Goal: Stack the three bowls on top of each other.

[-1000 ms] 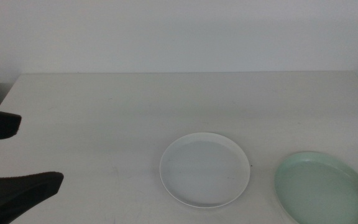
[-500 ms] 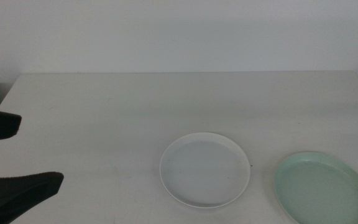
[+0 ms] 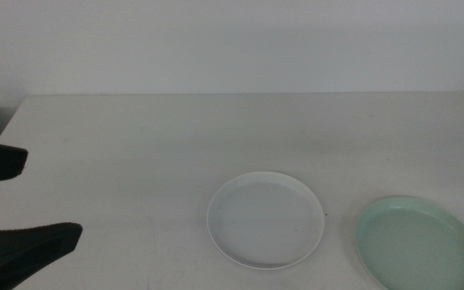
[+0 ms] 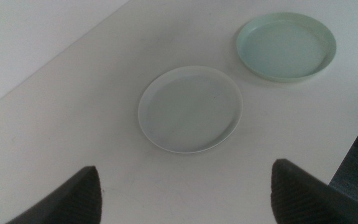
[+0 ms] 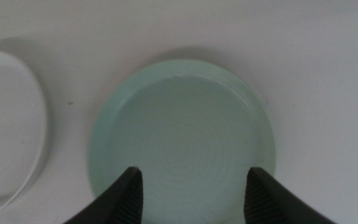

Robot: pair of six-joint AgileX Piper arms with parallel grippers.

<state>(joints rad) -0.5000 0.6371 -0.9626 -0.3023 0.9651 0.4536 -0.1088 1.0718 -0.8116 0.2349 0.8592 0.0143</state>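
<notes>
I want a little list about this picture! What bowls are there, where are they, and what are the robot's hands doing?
bowls seen: two, none stacked yet
white bowl: flat on the table, near its middle
mint green bowl: beside the white one, apart, toward the right arm's side
third bowl: not in view
left hand: open, empty, at the table's left edge
right hand: open, empty, above the mint green bowl
</notes>
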